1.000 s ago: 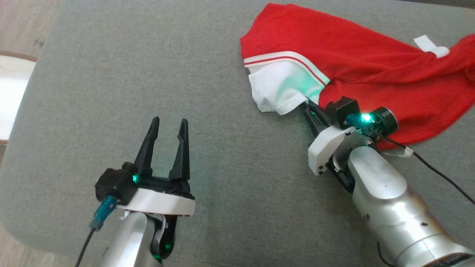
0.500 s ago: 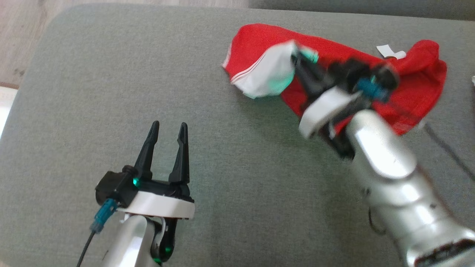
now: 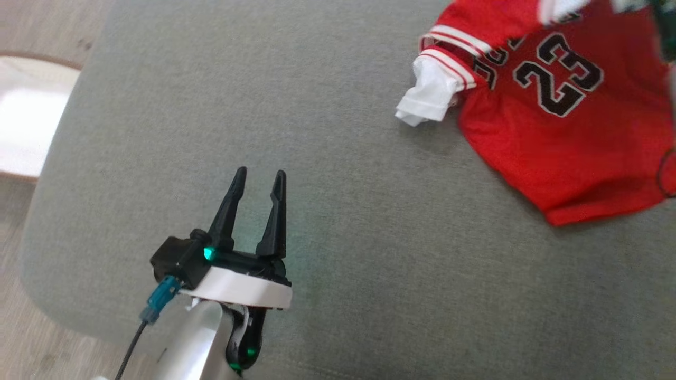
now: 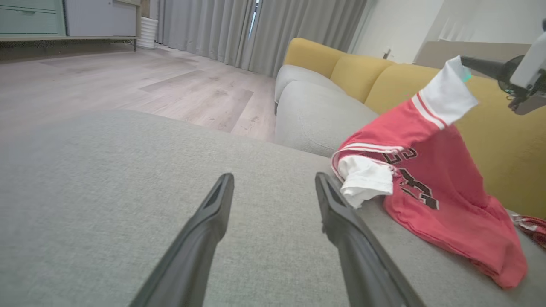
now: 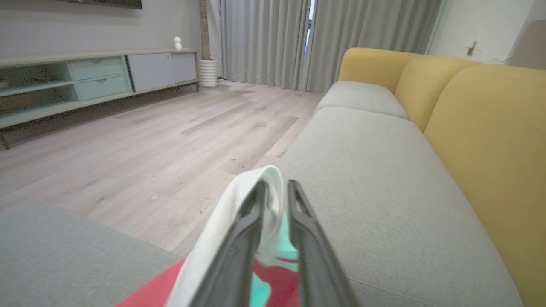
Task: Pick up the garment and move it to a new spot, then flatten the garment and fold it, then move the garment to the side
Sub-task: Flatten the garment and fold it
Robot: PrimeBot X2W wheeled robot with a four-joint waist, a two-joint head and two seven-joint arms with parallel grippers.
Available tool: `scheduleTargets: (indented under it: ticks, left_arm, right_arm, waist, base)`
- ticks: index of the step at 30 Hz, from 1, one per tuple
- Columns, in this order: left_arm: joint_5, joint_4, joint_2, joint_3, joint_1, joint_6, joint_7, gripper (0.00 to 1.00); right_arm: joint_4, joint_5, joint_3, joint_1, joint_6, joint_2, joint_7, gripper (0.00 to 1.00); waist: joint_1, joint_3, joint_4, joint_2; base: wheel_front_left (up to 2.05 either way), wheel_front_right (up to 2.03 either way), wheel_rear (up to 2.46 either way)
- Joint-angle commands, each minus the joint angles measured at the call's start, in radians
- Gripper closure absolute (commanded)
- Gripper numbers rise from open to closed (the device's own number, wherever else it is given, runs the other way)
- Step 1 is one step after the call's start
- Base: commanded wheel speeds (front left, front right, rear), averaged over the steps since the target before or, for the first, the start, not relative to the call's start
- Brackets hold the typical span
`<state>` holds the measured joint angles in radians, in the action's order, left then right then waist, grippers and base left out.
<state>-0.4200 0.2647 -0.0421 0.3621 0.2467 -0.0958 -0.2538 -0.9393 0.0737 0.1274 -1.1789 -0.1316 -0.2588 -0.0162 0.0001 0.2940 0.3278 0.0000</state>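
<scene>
So the red jersey (image 3: 554, 132) with the 23 on it sits up in the far right corner of the grey cushion (image 3: 338, 158), hem lying flat on it. The right claw (image 5: 276, 184) is easing open on one white sleeve (image 4: 448, 91) and holds that end up off the cushion. The other sleeve (image 3: 428, 100) flops down on the cushion. The left claw (image 3: 260, 172) hovers near the front left corner, fingers spread apart, nothing in it.
</scene>
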Motion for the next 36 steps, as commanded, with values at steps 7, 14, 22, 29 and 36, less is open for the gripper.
scheduleTargets:
  ticks: [7, 14, 22, 29, 36]
  left_arm:
    - [0.003, -0.025, -0.008, -0.052, 0.037, 0.012, -0.008, 0.00]
    - [0.029, -0.035, -0.008, -0.094, 0.041, 0.006, -0.008, 0.00]
    - [0.067, -0.063, -0.008, -0.172, 0.006, -0.001, -0.008, 0.00]
    - [0.086, -0.080, -0.008, -0.202, -0.027, -0.007, -0.008, 0.00]
    - [0.099, -0.091, -0.008, -0.205, -0.056, -0.014, -0.008, 0.00]
  right_arm:
    - [-0.145, -0.171, -0.100, -0.090, 0.001, 0.047, 0.062, 0.00]
    - [-0.193, -0.180, -0.086, -0.058, 0.001, 0.117, 0.194, 0.00]
    - [-0.016, -0.049, -0.017, 0.189, 0.001, 0.190, 0.277, 0.00]
    - [0.359, 0.045, 0.004, 0.590, 0.001, 0.208, 0.278, 0.00]
    - [0.592, 0.158, 0.014, 0.896, 0.001, 0.208, 0.278, 0.00]
  waist:
    - [-0.0001, 0.014, -0.012, 0.0000]
    - [-0.0001, -0.017, -0.115, 0.0000]
    - [-0.0001, -0.092, -0.254, 0.0000]
    - [-0.0001, -0.133, -0.317, 0.0000]
    - [-0.0001, -0.151, -0.344, 0.0000]
  base:
    - [0.00, 0.00, 0.00]
    - [0.00, 0.00, 0.00]
    - [0.00, 0.00, 0.00]
    - [0.00, 0.00, 0.00]
    - [0.00, 0.00, 0.00]
